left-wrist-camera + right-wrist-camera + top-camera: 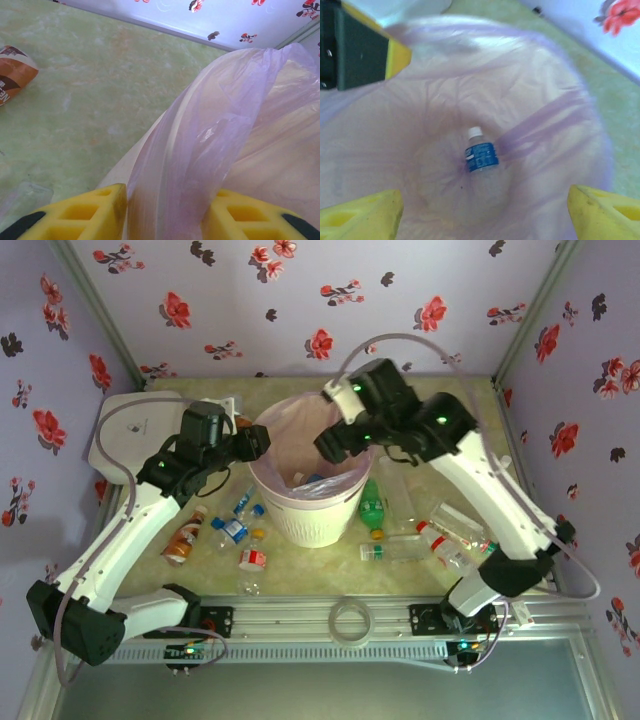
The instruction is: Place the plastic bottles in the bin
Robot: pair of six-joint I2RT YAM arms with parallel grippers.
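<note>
A pale green marbled tabletop [318,570] carries a round white ribbed plastic bin [305,518] near its middle and a flat white rounded-square box [135,430] at its far left corner. Left of the bin lie an orange-brown plastic bottle [183,540] and small clear plastic bottles with blue or red labels [232,530]. Right of it lie a green plastic bottle [372,502] and more clear plastic bottles [455,530].

L gripper [258,443] pinched on bin rim [300,497]; R gripper [485,210] wide apart, pointing down.
</note>
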